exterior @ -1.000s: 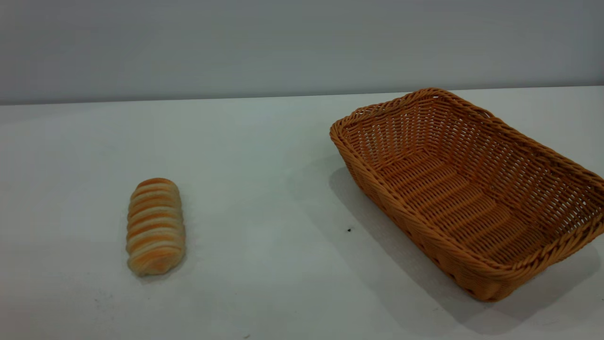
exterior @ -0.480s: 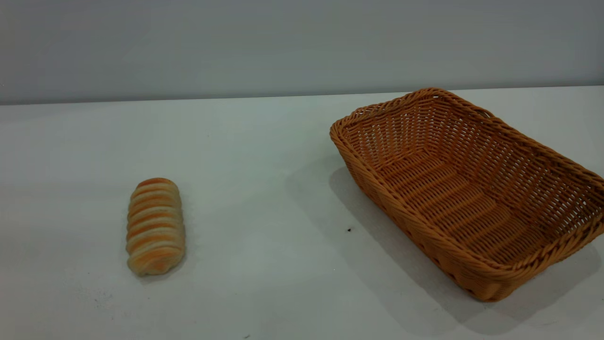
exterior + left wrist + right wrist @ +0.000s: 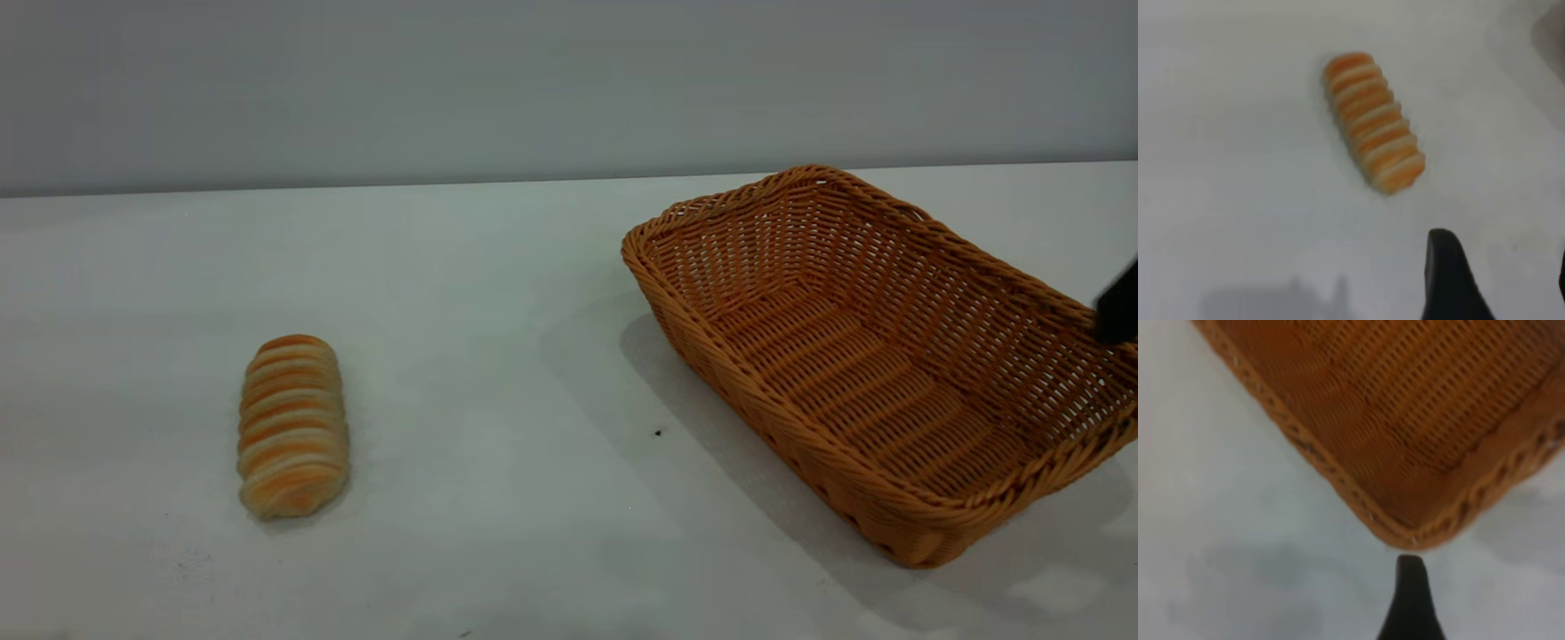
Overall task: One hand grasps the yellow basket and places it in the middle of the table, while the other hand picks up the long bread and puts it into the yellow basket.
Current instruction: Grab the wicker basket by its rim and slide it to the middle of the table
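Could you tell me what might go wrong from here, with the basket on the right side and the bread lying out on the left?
1. The right gripper is coming in at the far right rim of the yellow basket; a shallow bite on the braided rim could slip or tip the basket.
2. The basket sits angled near the right side of the table; dragging it could swing it off line.
3. The ribbed long bread lies loose; the left gripper might nudge or roll it.
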